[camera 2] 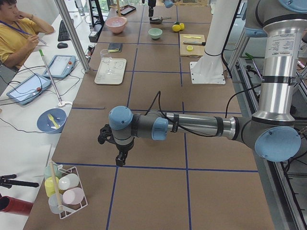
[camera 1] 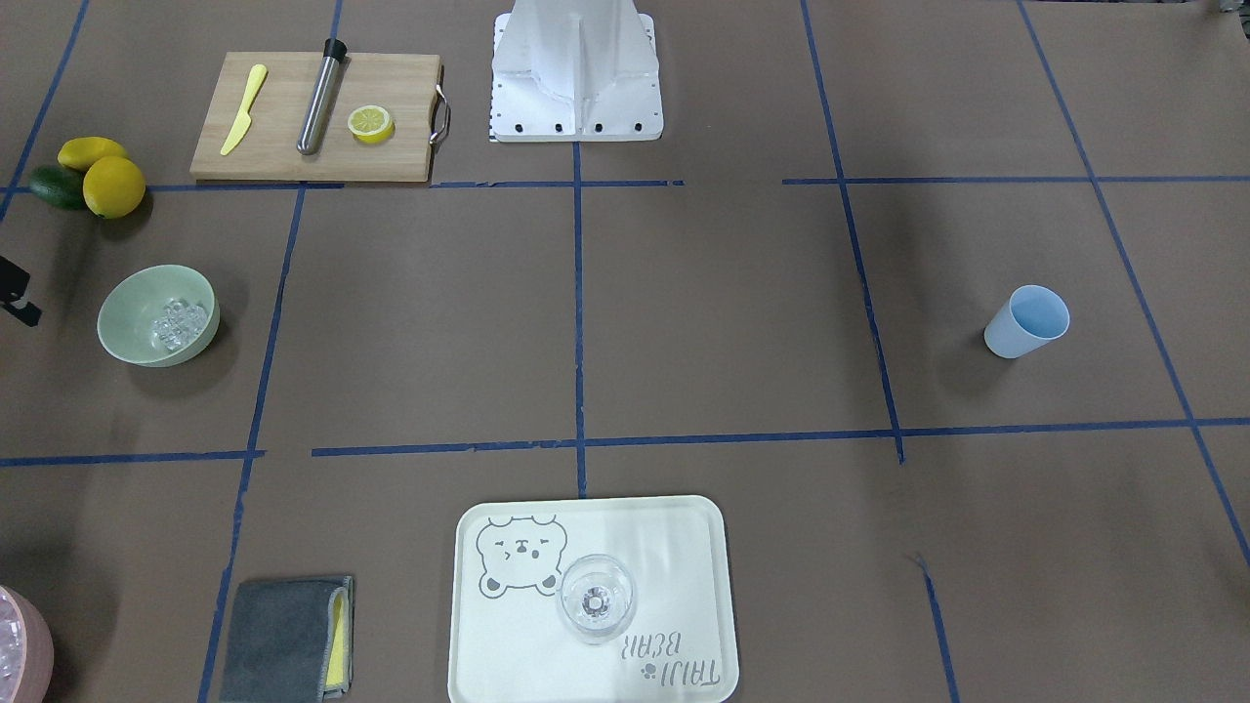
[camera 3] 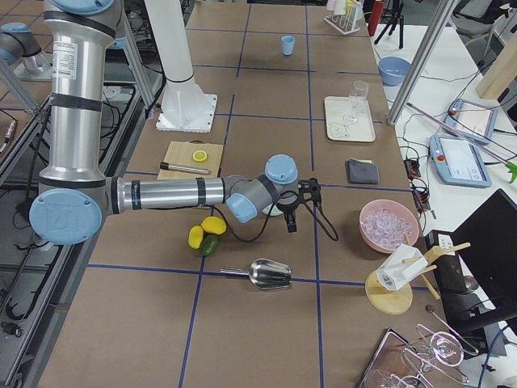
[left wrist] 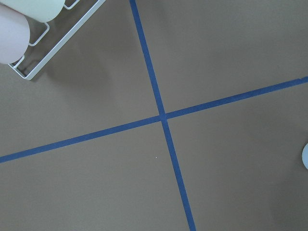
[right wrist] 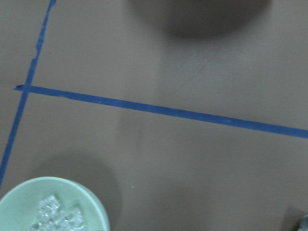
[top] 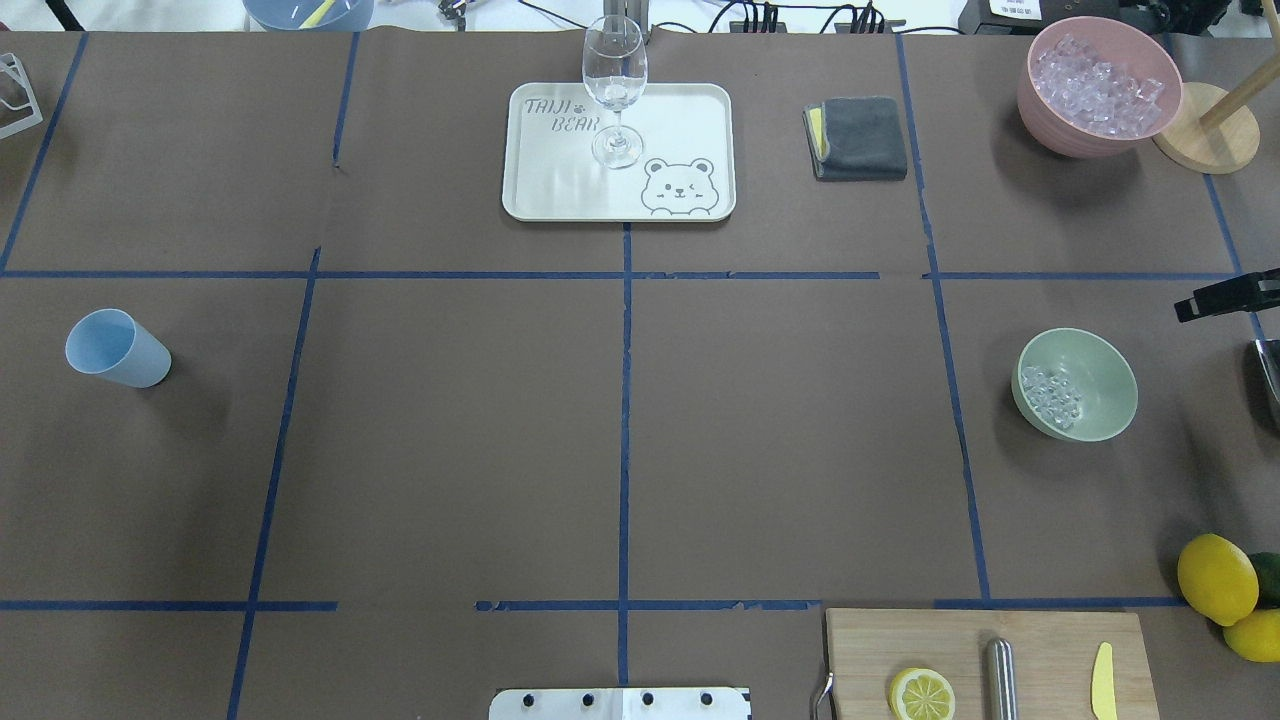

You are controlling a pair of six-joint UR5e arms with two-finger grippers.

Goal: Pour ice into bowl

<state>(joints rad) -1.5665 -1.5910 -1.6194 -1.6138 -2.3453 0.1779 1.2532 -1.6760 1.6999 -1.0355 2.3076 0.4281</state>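
The pale sage-green bowl stands on the table with a handful of clear ice cubes in it. It also shows in the overhead view and the right wrist view. My right gripper hangs just beside the bowl and points down with nothing in it. Only a black part of it reaches the overhead view, so I cannot tell if it is open or shut. My left gripper hovers well above bare table far from the bowl. It shows only in the left side view, so I cannot tell its state.
A metal scoop lies on the table near the right arm. A pink bowl of ice stands at the far right. Also there are a blue cup, a tray with a wine glass, a grey cloth, a cutting board and lemons.
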